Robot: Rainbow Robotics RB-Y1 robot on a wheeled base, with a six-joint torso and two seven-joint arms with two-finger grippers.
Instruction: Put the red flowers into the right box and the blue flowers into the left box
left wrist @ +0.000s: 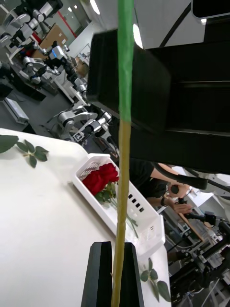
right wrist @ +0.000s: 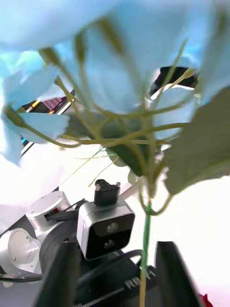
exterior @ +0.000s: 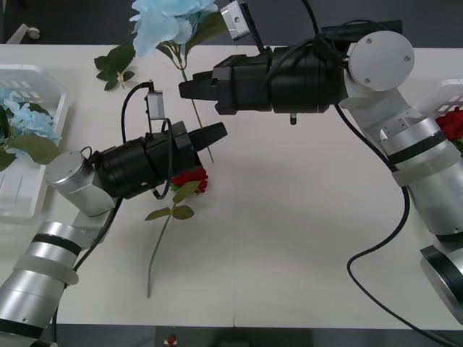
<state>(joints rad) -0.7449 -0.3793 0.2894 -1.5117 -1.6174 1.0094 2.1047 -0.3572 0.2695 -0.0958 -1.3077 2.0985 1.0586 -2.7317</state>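
A blue flower (exterior: 170, 22) is held up over the table's far middle, its thin stem (left wrist: 122, 144) hanging down. My left gripper (exterior: 215, 133) is shut on the lower stem, which runs between its black fingers (left wrist: 101, 273). Higher up the same stem, my right gripper (exterior: 189, 88) stands open, its fingers (right wrist: 60, 273) wide apart on either side. One red flower (exterior: 192, 178) lies on the table under the left arm. The left box (exterior: 43, 79) holds blue flowers (exterior: 29, 119). The right box (exterior: 445, 90) holds red flowers (exterior: 452, 124).
Loose green leaf sprigs (exterior: 116, 65) lie at the back left of the white table. The lying rose's long stem (exterior: 155, 253) reaches toward the front edge. A black cable (exterior: 376, 246) hangs from the right arm over the table's right half.
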